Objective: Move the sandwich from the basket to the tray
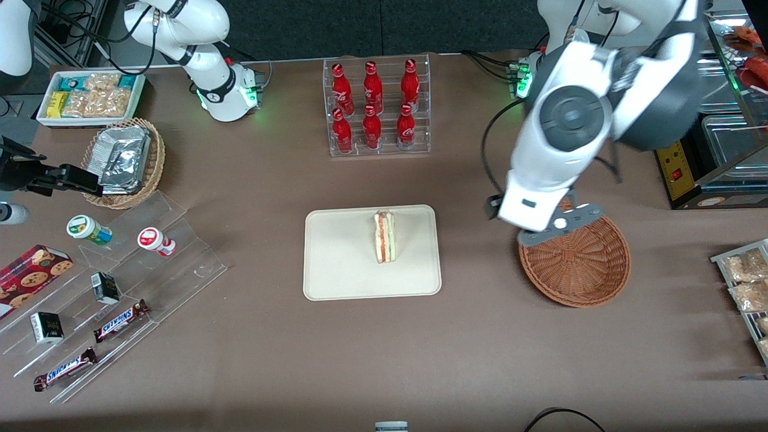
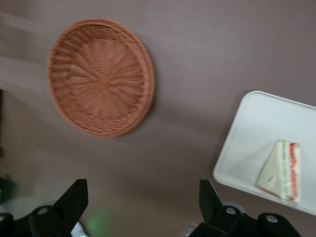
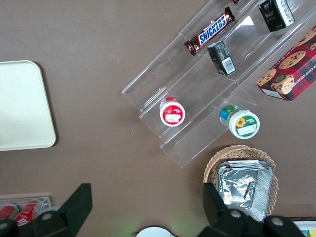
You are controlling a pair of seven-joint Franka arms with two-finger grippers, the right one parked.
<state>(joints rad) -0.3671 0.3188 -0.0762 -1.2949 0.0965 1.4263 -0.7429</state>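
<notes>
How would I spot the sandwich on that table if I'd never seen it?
Find the cream tray mid-table, nearer the camera than the red bottles. The sandwich stands on it: a white wedge striped red and green. The open gripper hangs above the empty basket.
</notes>
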